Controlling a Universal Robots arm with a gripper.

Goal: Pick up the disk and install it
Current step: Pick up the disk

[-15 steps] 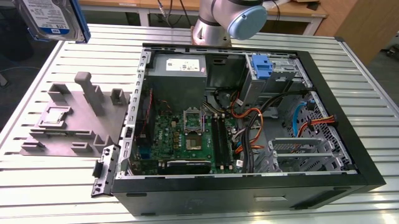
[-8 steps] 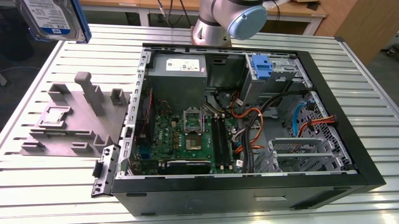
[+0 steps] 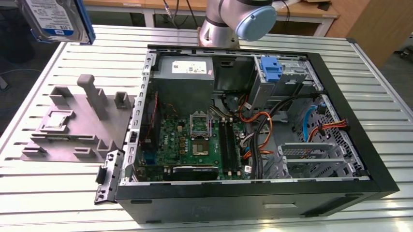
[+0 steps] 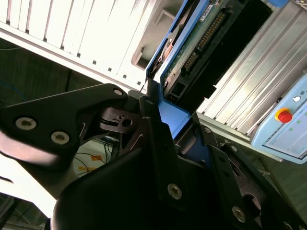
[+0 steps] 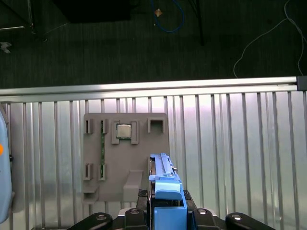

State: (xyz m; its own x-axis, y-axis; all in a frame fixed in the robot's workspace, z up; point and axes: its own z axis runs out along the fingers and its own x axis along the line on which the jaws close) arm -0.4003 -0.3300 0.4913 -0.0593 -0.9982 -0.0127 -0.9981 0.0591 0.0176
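The disk (image 3: 55,19), a silver-grey drive with a white-and-blue label in a bright blue bracket, hangs high above the table's far corner on the exterior view's left. In the second wrist view my gripper (image 4: 175,120) is shut on the blue bracket end of the disk (image 4: 192,48), whose green circuit board and connector face the camera. In the first wrist view the disk (image 5: 164,179) stands edge-on between the black fingers (image 5: 134,213), above the grey fixture.
An open black computer case (image 3: 361,140) lies on the slatted table, with a motherboard, cables and a blue clip (image 3: 271,67) at its drive bay. A grey fixture (image 3: 71,125) holding a chip (image 5: 124,130) sits beside it. A pendant with a red button (image 4: 284,116) is nearby.
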